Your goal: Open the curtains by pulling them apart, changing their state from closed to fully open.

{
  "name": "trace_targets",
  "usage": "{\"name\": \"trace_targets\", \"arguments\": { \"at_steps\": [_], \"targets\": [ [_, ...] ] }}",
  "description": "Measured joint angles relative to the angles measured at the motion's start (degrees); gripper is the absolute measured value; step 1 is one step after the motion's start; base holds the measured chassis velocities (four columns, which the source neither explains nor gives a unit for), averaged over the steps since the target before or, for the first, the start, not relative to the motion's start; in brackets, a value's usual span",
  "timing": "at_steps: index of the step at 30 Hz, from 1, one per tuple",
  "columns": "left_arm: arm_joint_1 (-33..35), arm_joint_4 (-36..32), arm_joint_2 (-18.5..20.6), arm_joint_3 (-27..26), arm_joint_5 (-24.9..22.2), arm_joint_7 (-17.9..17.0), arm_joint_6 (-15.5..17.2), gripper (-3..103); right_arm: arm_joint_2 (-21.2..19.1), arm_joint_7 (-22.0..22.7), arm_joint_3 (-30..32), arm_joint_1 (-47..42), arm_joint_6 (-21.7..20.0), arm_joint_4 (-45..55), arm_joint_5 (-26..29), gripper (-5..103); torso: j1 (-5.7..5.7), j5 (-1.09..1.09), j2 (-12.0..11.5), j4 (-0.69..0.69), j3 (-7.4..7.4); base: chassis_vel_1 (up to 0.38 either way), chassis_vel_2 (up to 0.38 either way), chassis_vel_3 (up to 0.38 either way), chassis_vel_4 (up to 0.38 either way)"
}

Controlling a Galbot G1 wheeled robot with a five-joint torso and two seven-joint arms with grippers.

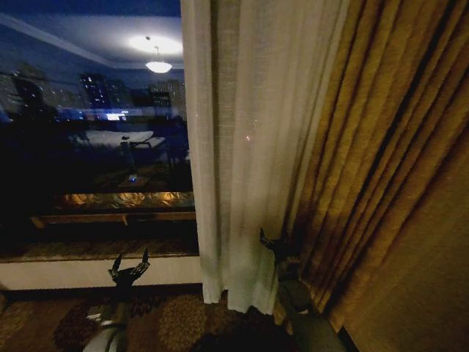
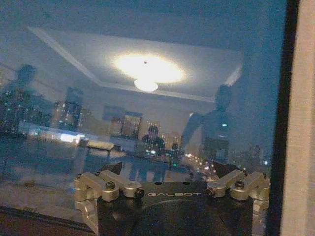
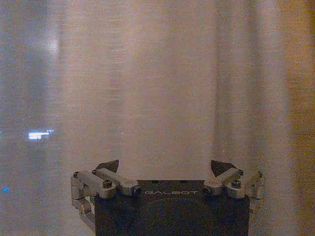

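A sheer cream-white curtain panel (image 1: 242, 147) hangs gathered right of centre, its left edge against bare window glass (image 1: 95, 132). My right gripper (image 1: 275, 246) is low at the panel's right side, where it meets the thick drape. In the right wrist view that gripper (image 3: 166, 166) stands open, with the sheer fabric (image 3: 162, 88) close ahead and nothing between its fingers. My left gripper (image 1: 130, 265) is low in front of the bare window, apart from the curtain. It is open (image 2: 168, 169) and faces the glass, with the curtain's edge (image 2: 300, 123) off to one side.
A thick golden-brown drape (image 1: 388, 183) hangs along the right. A dark window sill (image 1: 95, 253) and a white wall strip run below the glass. Patterned carpet (image 1: 168, 323) covers the floor. The glass reflects a ceiling lamp (image 1: 157, 66).
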Motion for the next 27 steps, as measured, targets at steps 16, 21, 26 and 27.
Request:
{"name": "trace_targets", "arguments": {
  "at_steps": [16, 21, 26, 27],
  "targets": [
    [0.0, 0.0, 0.01, -0.02, 0.0, 0.0, 0.0, 100, 1.54, -2.05, -0.64, 0.23, 5.02, -1.66, 0.77, 100, 0.0, -0.02, 0.0, 0.02, 0.0, 0.315, 0.284, -0.319, -0.275],
    [0.0, 0.0, 0.02, -0.05, 0.0, -0.01, 0.0, 100, 2.08, -2.65, -0.47, 0.02, 6.06, -2.16, 0.43, 100, -0.01, -0.03, 0.0, 0.03, -0.01, 0.115, 0.097, -0.092, -0.08],
    [0.0, -0.01, -0.01, 0.01, 0.0, 0.0, 0.0, 100, 2.41, -3.75, 0.0, -0.32, 5.83, -2.57, -1.87, 100, -0.01, 0.04, 0.0, -0.02, 0.0, -0.003, -0.022, 0.004, 0.011],
    [0.01, -0.01, -0.01, 0.02, 0.0, 0.01, 0.0, 100, 2.47, -3.75, 0.0, -0.32, 5.71, -2.62, -2.09, 100, -0.01, 0.04, 0.0, -0.02, 0.0, -0.054, -0.056, 0.014, 0.039]
  ]
}}
